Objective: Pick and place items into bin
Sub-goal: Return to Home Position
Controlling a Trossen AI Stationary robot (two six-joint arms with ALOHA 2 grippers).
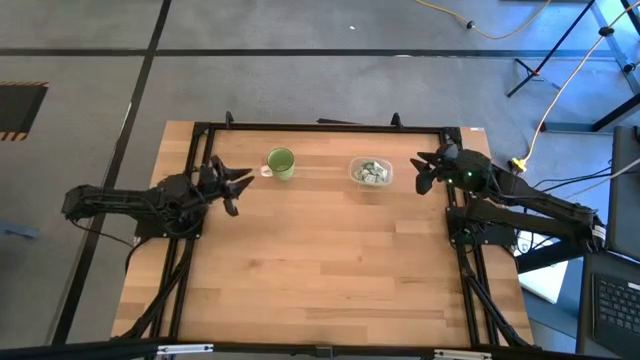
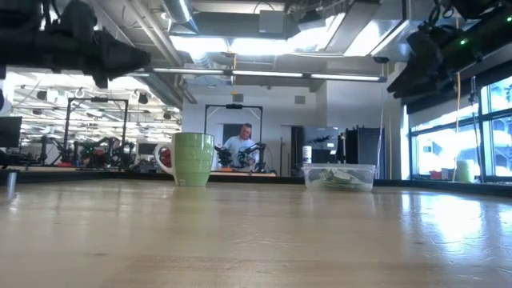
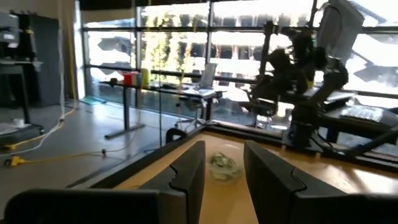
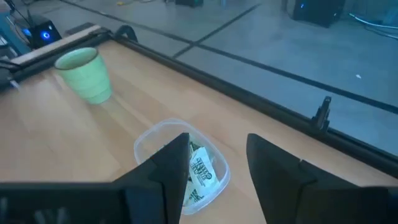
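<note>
The clear plastic bin (image 1: 370, 172) stands on the table's far right part and holds several pale green and white packets (image 4: 200, 170); it also shows in the low view (image 2: 339, 177) and the left wrist view (image 3: 222, 166). No packets lie loose on the table. My left gripper (image 1: 240, 186) hovers open above the table's left side, left of the green mug. My right gripper (image 1: 425, 172) hovers open just right of the bin, raised off the table. In its wrist view its left finger partly hides the bin without touching.
A green mug (image 1: 281, 163) with a handle stands on the far side, left of the bin, also in the low view (image 2: 192, 159). A black frame (image 1: 320, 127) rims the table's far edge. The near half of the wooden table (image 1: 320, 280) is bare. A person sits far behind the table (image 2: 242, 146).
</note>
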